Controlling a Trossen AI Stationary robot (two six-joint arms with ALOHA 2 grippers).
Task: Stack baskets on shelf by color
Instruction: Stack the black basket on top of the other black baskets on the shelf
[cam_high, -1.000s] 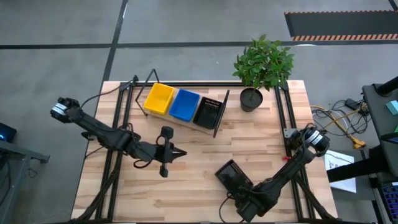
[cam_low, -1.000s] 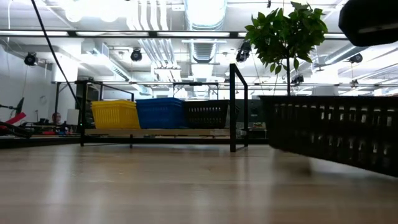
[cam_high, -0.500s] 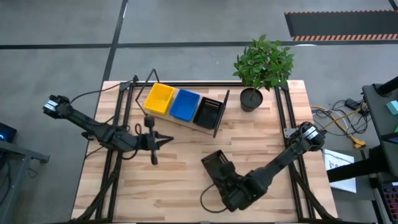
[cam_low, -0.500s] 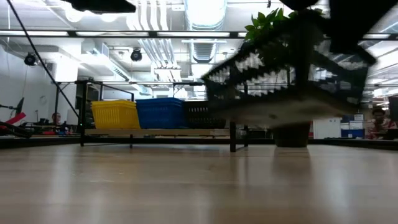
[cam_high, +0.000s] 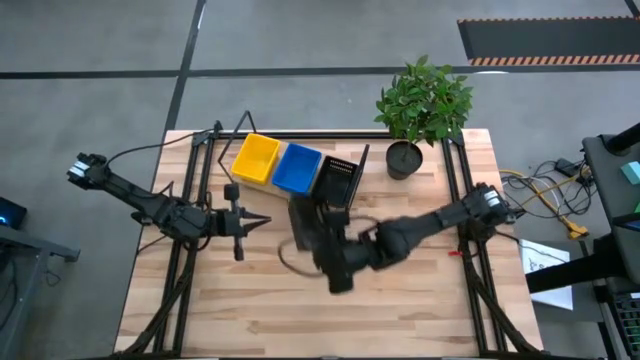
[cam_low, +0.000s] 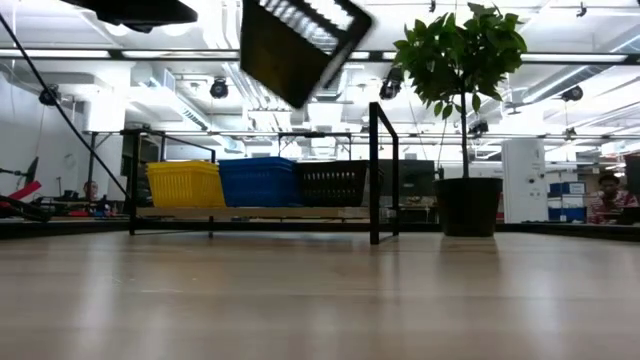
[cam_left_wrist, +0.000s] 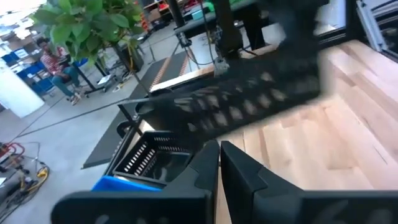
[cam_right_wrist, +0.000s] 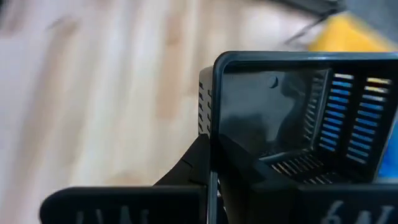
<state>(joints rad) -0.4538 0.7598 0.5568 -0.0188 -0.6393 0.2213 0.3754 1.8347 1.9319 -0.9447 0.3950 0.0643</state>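
Note:
On the shelf (cam_high: 287, 191) at the table's far left, a yellow basket (cam_high: 256, 158), a blue basket (cam_high: 298, 168) and a black basket (cam_high: 335, 180) rest side by side on their bottoms. My right gripper (cam_high: 332, 250) is over the table's middle, shut on another black basket (cam_high: 311, 226). The low view shows this basket (cam_low: 300, 42) high above the table. My left gripper (cam_high: 262, 222) hangs shut and empty left of it, above the table. My right gripper pinches one side wall (cam_right_wrist: 212, 118) of the black basket at its rim. One finger (cam_right_wrist: 189, 165) is outside the wall and the other (cam_right_wrist: 252, 177) is inside the basket. The basket is lifted clear of the table and tilted.
A potted plant (cam_high: 420, 105) in a black pot (cam_high: 404, 160) stands at the far right, close to the shelf's right wire frame (cam_high: 357, 180). Bare wooden tabletop (cam_high: 300, 310) lies toward the near edge.
My right gripper has risen from the table's near right and swung toward the shelf with the black basket, which is lifted clear and has tipped. My left gripper has drawn back toward the table's left edge, staying shut.

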